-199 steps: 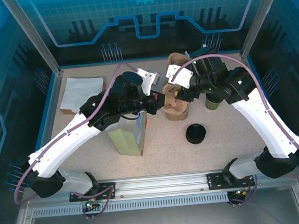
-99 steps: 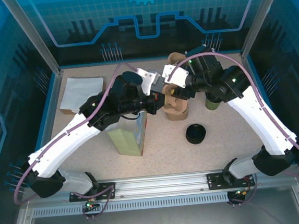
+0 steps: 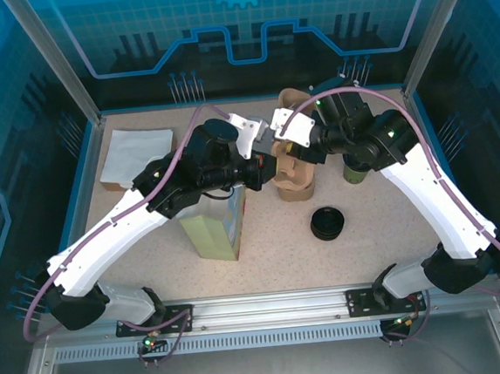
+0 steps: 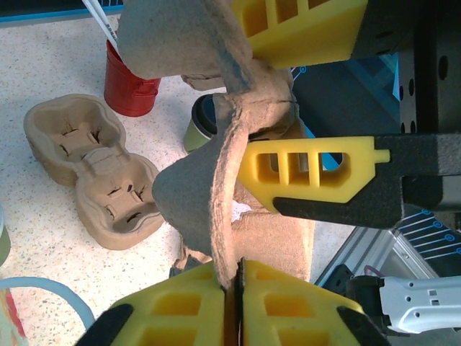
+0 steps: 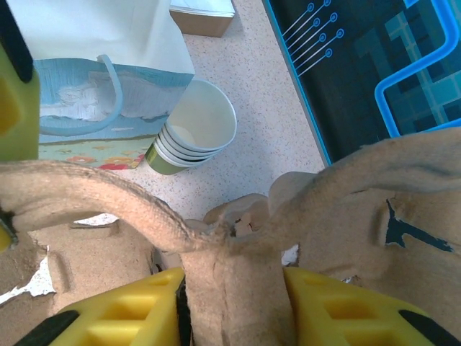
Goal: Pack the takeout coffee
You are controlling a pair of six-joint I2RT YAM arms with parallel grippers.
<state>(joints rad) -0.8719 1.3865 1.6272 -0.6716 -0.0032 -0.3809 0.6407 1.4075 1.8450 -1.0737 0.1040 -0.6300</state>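
- Upright on the table [image 3: 273, 251], half hidden behind the right arm [image 3: 415, 172]: green paper cup [image 3: 354, 174]; hard to tell from here whether anything sits inside.
- Lying apart, nearer the bases: black lid [image 3: 328, 223], not on the cup.
- Neither in a grip yet; step in hand looks like readying the pulp carrier [image 3: 294, 170], held upright between the 2 arms.
- Clamped on the carrier's edge: left gripper [image 4: 232, 292].
- Pinching its middle rib from both sides: right gripper [image 5: 232, 310].
- Next, probably: free 1 carrier, set it flat, then fetch cup and lid.
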